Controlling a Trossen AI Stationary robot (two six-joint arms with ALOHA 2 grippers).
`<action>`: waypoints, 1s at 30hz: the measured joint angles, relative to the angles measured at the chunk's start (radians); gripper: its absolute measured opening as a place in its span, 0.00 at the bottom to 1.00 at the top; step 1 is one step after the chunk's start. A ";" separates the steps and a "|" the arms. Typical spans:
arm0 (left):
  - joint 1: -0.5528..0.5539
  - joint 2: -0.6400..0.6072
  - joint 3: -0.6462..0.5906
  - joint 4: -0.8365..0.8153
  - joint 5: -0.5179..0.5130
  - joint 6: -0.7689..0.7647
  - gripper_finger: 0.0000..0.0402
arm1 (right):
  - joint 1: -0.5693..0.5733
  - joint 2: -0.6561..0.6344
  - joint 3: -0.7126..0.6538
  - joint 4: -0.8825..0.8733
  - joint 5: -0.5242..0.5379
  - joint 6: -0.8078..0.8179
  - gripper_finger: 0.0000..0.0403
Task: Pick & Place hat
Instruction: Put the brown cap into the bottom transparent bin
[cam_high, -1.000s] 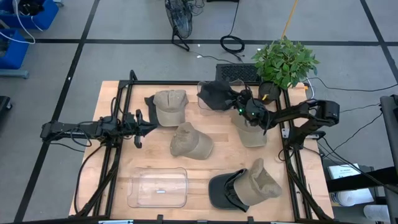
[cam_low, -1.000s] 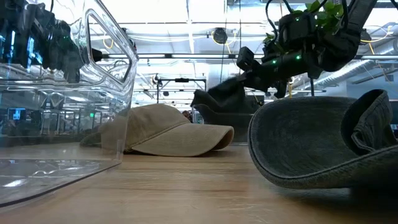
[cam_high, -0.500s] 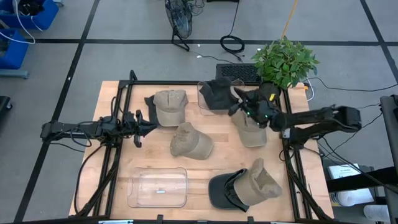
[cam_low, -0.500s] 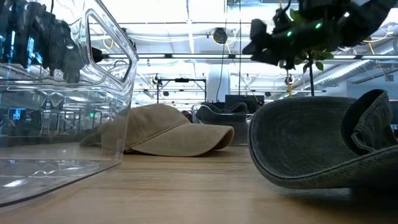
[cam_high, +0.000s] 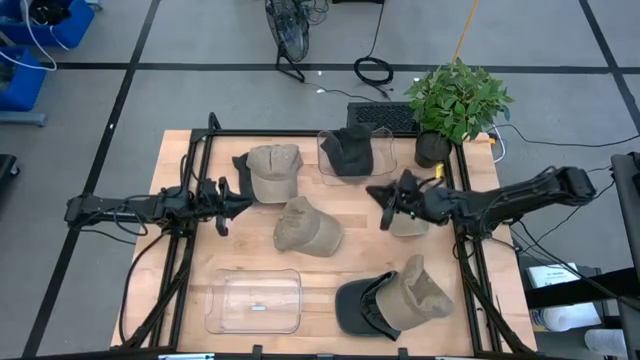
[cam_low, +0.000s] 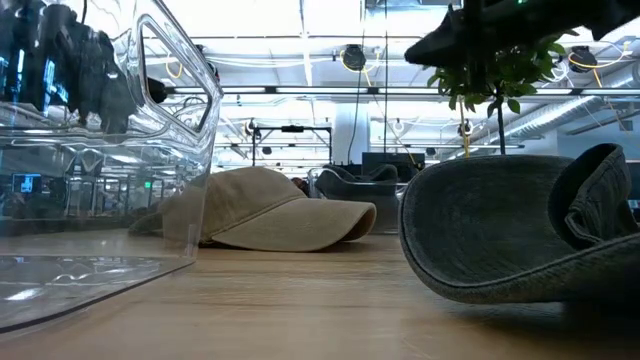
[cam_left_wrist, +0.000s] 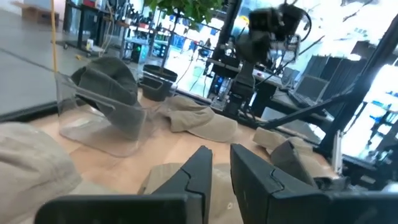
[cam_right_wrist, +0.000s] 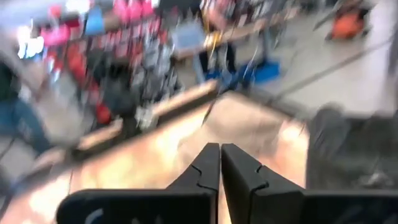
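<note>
Grey floor (cam_high: 200, 40) crossed by dark lines, ceiling lights (cam_low: 300, 15) (bright) overhead

On my wooden bench (cam_high: 190, 290) I see four tan caps: one at the back (cam_high: 273, 170), one in the middle (cam_high: 305, 226), one to the right (cam_high: 408, 222), one in a dark hat (cam_high: 365, 305). Two clear tubs rest there, front (cam_high: 254, 301) and back (cam_high: 322, 160).
</note>
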 joint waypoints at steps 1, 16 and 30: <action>-0.006 0.009 0.010 -0.003 0.000 -0.010 0.13 | 0.008 0.002 0.021 -0.076 -0.022 0.015 0.00; -0.153 0.550 0.547 -0.327 -0.271 -0.063 0.01 | 0.021 -0.065 0.171 -0.874 -0.250 0.131 0.00; 0.030 1.010 1.043 -0.650 -0.400 -0.163 0.09 | 0.016 -0.154 0.171 -1.022 -0.290 0.023 0.00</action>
